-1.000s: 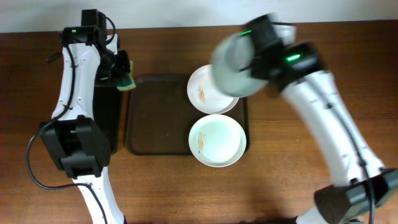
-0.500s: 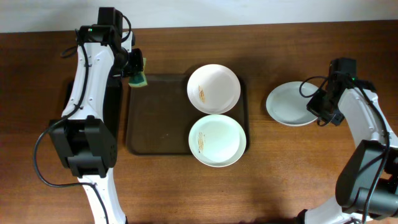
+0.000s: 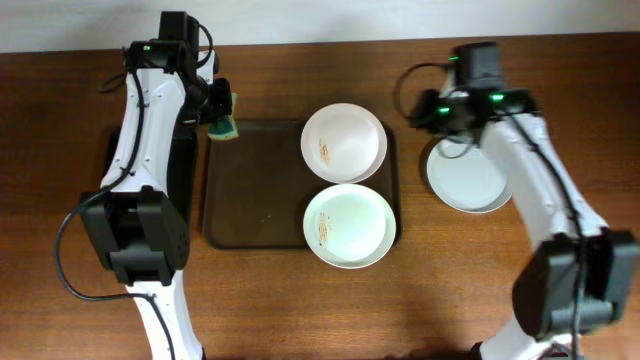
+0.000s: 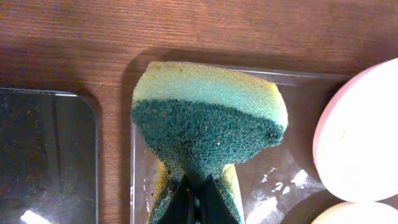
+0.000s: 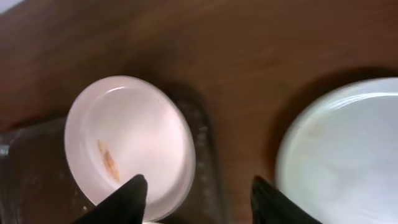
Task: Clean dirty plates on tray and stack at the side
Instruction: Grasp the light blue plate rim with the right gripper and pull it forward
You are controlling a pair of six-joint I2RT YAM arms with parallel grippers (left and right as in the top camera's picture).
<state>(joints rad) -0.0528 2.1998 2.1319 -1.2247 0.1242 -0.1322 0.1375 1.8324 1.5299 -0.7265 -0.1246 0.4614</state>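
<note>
Brown wooden worktop point(image 3: 480, 290) carries a large dark brown tray point(image 3: 250, 200), with a smaller black tray point(image 3: 178, 190) just beside its left edge. On the right half of the brown tray sit two white plates: the far plate point(image 3: 344, 143) and the near plate point(image 3: 350, 225), which hangs over the tray's near rim. Each bears a small orange-brown smear point(image 3: 325, 152). A third plate point(image 3: 470, 178) lies on the worktop, right of the tray. The right gripper point(image 5: 199, 193) hovers between the far plate and the third plate, jaws spread and holding nothing. The left gripper point(image 4: 198, 196) hangs over the tray's far left corner, jaws pinching a green-and-yellow sponge point(image 4: 208, 118).
</note>
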